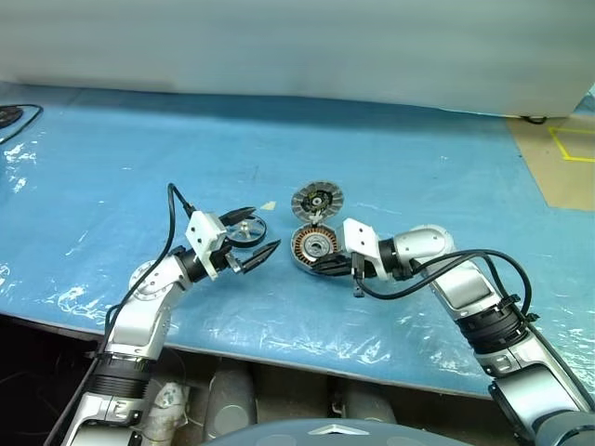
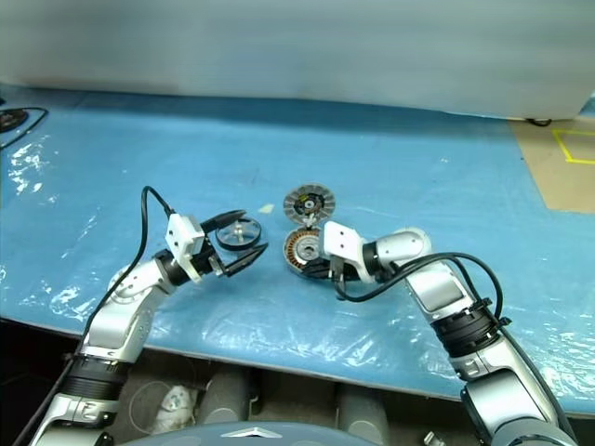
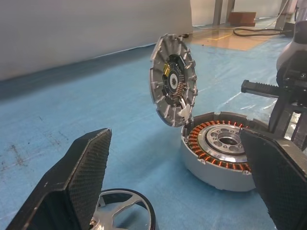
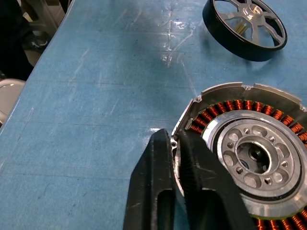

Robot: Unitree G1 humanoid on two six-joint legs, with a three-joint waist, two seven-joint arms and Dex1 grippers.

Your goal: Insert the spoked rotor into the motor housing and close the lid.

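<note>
While the lid (image 1: 317, 199) stands tilted open behind the motor housing (image 1: 314, 246) mid-frame, right tool (image 4: 176, 158) nearly together at its rim; left tool (image 1: 253, 236) wide apart in the air near spoked rotor (image 1: 246, 229).

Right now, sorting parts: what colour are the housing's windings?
Copper-orange windings ring the motor housing; right wrist view.

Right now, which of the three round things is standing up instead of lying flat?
The lid: the ribbed silver disc stands tilted up at the motor housing's edge. The housing and spoked rotor lie flat.
</note>
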